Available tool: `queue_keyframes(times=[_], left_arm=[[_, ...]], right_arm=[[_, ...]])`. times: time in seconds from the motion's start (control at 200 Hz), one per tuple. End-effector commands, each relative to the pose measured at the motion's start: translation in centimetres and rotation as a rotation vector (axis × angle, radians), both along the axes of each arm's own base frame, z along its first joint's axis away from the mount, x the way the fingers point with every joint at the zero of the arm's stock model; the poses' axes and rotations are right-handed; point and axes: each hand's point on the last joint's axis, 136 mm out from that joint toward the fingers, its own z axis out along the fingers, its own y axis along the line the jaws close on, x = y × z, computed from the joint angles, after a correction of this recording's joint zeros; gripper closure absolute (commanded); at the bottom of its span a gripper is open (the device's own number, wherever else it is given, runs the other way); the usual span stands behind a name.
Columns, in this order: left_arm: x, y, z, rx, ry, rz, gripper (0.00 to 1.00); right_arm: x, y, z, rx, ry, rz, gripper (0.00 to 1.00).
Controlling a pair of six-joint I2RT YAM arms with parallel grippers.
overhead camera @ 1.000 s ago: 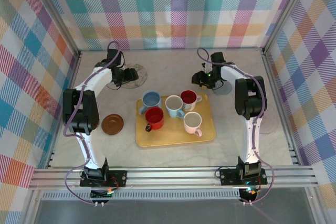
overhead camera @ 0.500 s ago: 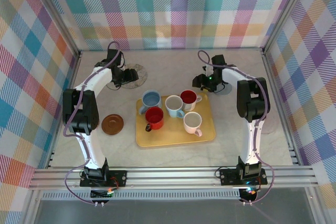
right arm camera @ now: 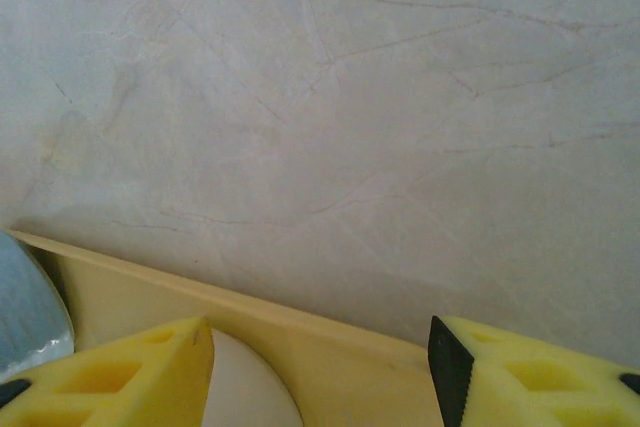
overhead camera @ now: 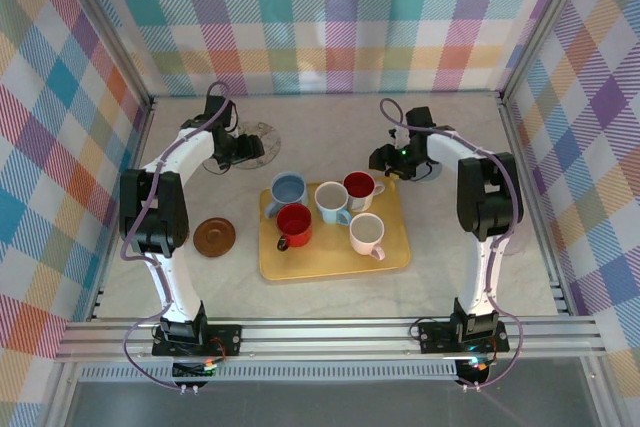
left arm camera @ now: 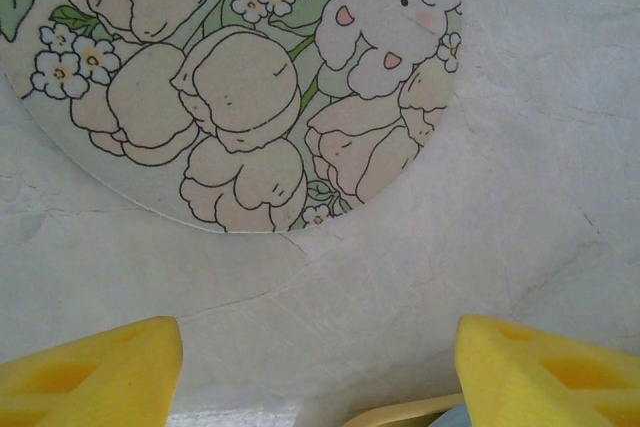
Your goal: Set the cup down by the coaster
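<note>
A pale marbled table (overhead camera: 330, 122) sits inside plaid walls (overhead camera: 340, 17). At its middle lies a yellow tray (overhead camera: 330, 265), and all five cups (overhead camera: 332, 202) stand on it, none of them gripped. A brown coaster (overhead camera: 214, 236) lies just left of the tray. A floral coaster (overhead camera: 258, 134) lies beyond the tray's far left corner, and a grey coaster (overhead camera: 430, 172) beyond its far right corner. The left gripper (overhead camera: 228, 154) hangs between the tray and the floral coaster, its yellow fingers (left arm camera: 100, 372) spread wide over bare table and grasping nothing. The right gripper (overhead camera: 385, 159) is at the tray's far edge, its fingers (right arm camera: 530, 377) likewise parted and empty. The pale curve between them may be a cup's rim.
</note>
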Motion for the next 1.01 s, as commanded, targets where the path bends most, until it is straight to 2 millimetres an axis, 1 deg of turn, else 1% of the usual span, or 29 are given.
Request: queue_keyframes(times=[0.0,0.16,0.24,0.4,0.52,0.585,0.665,0.785,0.895,1.0], left_arm=[[-1.0,-0.7,0.4,0.006,0.011,-0.032,0.27],[-1.2,-0.8,-0.1,0.004,0.022,-0.036,0.27],[-1.2,-0.9,-0.3,0.001,0.026,-0.038,0.27],[-1.4,-0.7,-0.5,0.005,0.031,-0.039,0.27],[-1.5,-0.7,-0.5,0.008,0.031,-0.038,0.27],[-1.6,-0.7,-0.5,0.007,0.033,-0.038,0.27],[-1.6,-0.7,-0.6,0.008,0.036,-0.039,0.27],[-1.7,-0.6,-0.7,0.013,0.041,-0.038,0.27],[-1.6,-0.6,-0.8,0.014,0.043,-0.035,0.27],[-1.5,-0.7,-0.9,0.009,0.045,-0.035,0.27]], right_arm=[[-1.0,0.3,1.0,0.016,0.009,-0.011,0.4],[-1.4,0.0,0.4,0.002,0.021,-0.019,0.42],[-1.2,-0.1,0.2,-0.007,0.019,-0.024,0.42],[-0.2,-0.5,0.6,-0.032,-0.019,-0.043,0.42],[0.8,-0.7,0.5,-0.05,-0.035,-0.056,0.43],[1.1,-0.6,0.1,-0.051,-0.03,-0.056,0.45],[1.2,-0.4,-0.4,-0.039,-0.009,-0.049,0.51],[0.8,0.0,-0.9,-0.016,0.011,-0.038,0.58],[0.2,0.0,-1.5,-0.021,0.031,-0.028,0.64],[-0.1,-0.3,-2.3,-0.038,0.045,-0.022,0.67]])
